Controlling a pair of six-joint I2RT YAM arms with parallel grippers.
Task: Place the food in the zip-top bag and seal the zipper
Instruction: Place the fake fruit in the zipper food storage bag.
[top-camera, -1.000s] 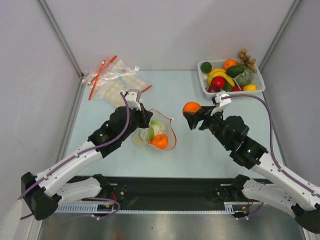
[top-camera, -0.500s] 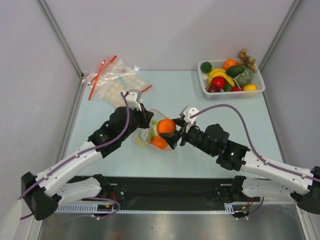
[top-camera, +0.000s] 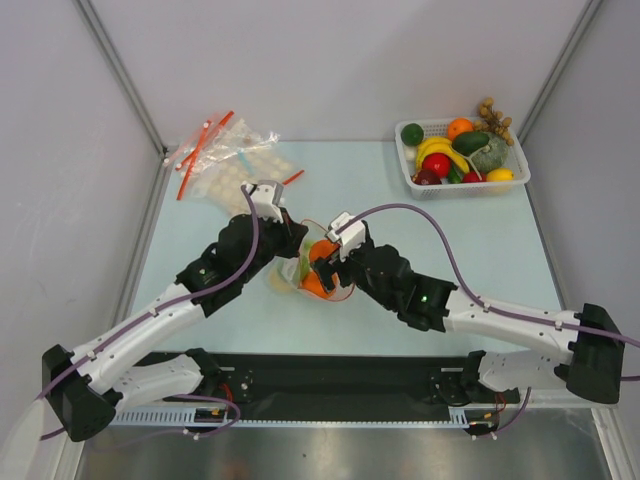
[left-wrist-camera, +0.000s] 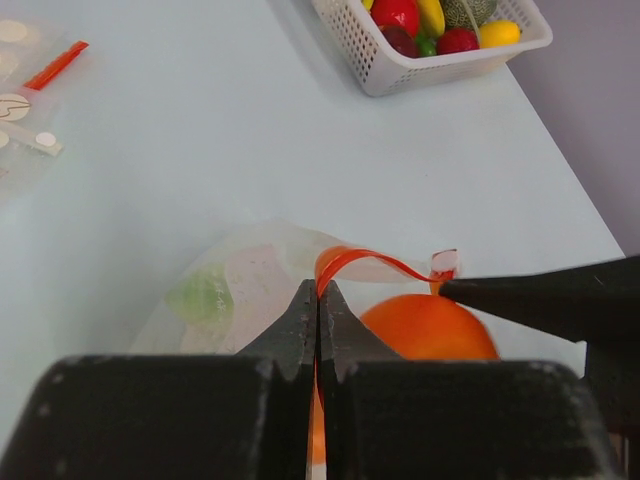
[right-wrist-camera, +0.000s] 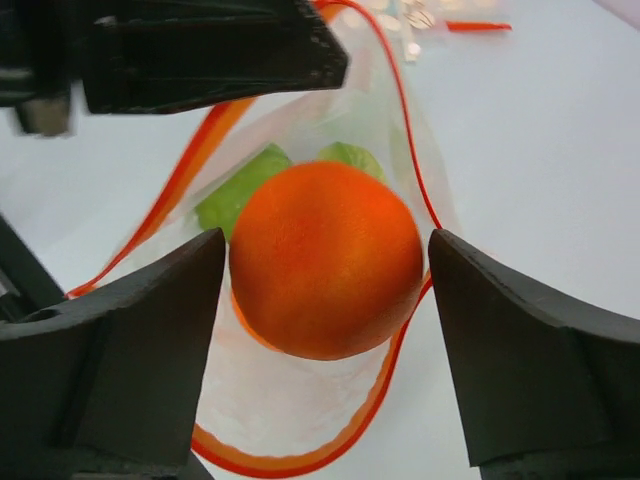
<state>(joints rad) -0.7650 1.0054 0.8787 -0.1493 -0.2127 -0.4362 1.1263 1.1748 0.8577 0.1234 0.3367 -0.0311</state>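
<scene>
Looking down from above, I have my left gripper reaching in from the left and my right gripper from the right. Both meet over the zip-top bag in the middle of the table, well apart from the basket of more food at the far right corner and the spare bags at the far left. Through my left wrist camera, my jaws are pressed fully together on the zipper, pinching the red-orange strip and lifting it into an arch. I judge I hold it so to prop the floppy mouth open for the other arm. A green piece already lies inside the clear plastic. Through my right wrist camera, my fingers stand wide on either side of the orange, which sits inside the loop of the strip, above the green piece. The pads lie right beside its flanks, and I cannot tell whether they press on it or merely flank it. Placed this far past the rim, it should drop in rather than roll onto the table.
</scene>
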